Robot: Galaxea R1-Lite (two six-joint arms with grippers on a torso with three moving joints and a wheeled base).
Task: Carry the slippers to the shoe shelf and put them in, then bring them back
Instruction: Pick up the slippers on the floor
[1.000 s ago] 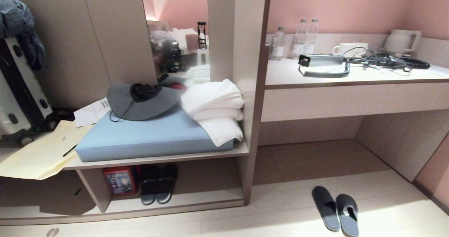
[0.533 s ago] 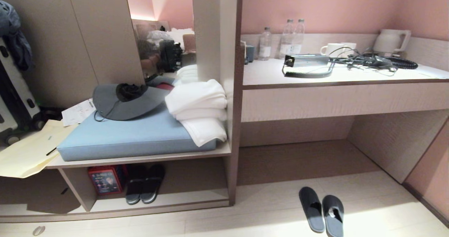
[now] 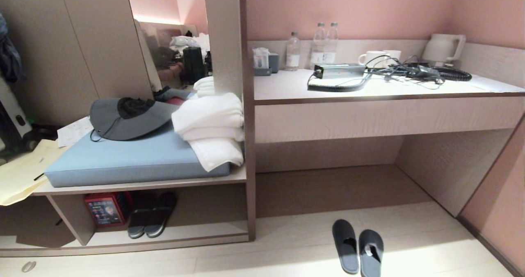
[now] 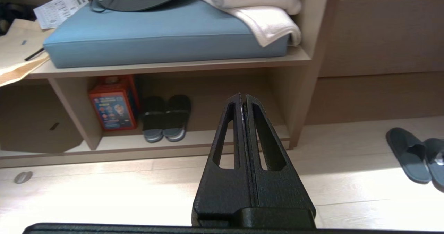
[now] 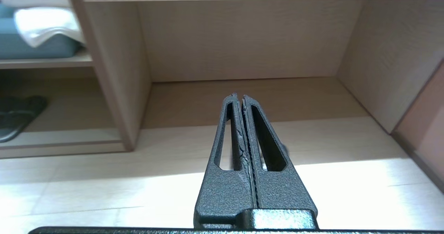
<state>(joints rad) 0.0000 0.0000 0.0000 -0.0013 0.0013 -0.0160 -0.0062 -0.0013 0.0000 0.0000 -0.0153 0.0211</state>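
The slippers [image 3: 357, 246] lie side by side on the floor in front of the desk, toes toward the wall, as if someone just stepped out of them. They are flat, thin and dark, with oval soles and one wide strap each. The shoe shelf [image 3: 172, 234] is well apart on the left — pale wood, low and open, with another dark pair inside. The left gripper [image 4: 242, 97] and right gripper [image 5: 239, 97] hang in the air, fingers pressed together, holding nothing — not picked up yet.
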